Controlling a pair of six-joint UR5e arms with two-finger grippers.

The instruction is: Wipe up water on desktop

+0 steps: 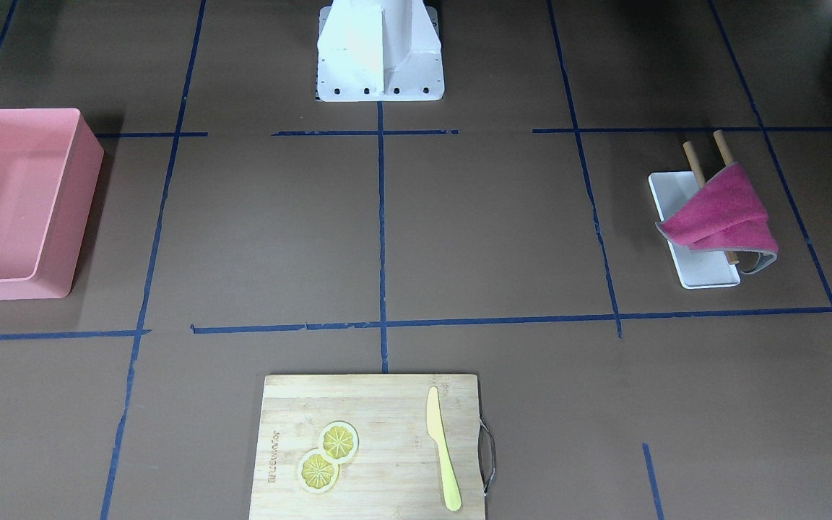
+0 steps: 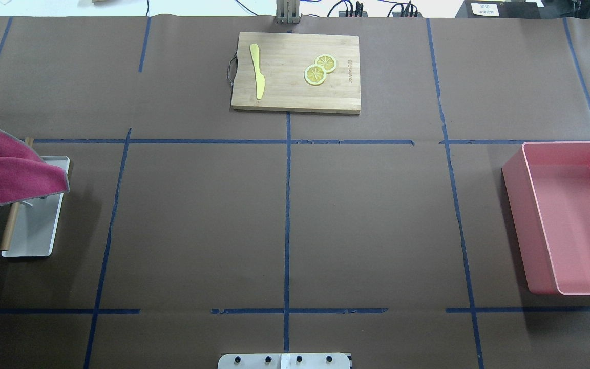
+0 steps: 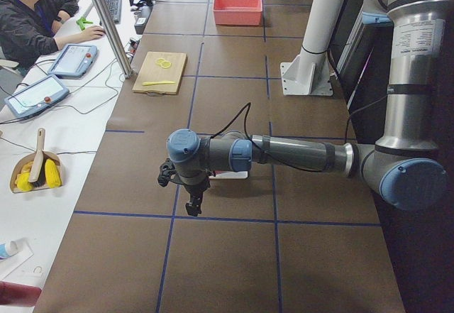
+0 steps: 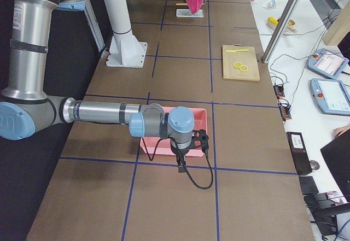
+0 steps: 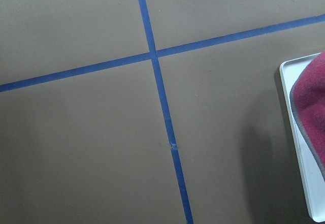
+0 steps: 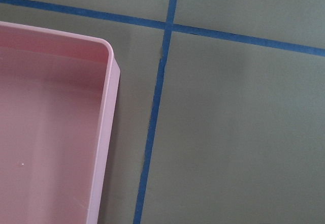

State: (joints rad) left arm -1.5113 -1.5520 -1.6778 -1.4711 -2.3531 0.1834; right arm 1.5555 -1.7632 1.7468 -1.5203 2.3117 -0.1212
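Note:
The desktop [image 2: 197,220] is a matte brown surface with a grid of blue tape lines; I see no water on it in any view. A magenta cloth [image 2: 13,174] hangs over two wooden rods on a small white tray [image 2: 36,236] at the robot's far left. It also shows in the front view [image 1: 719,213] and at the edge of the left wrist view [image 5: 311,89]. My left gripper [image 3: 193,205] hovers over the desktop beside that tray; it is open. My right gripper [image 4: 181,167] hangs by the pink bin [image 4: 164,145]; it is open too.
The pink bin [image 2: 515,215] stands at the robot's right, its rim in the right wrist view [image 6: 104,132]. A bamboo cutting board [image 2: 285,87] with a yellow knife [image 2: 257,72] and two lemon slices [image 2: 319,70] lies at the far middle edge. The white robot base [image 1: 380,50] is at the near side.

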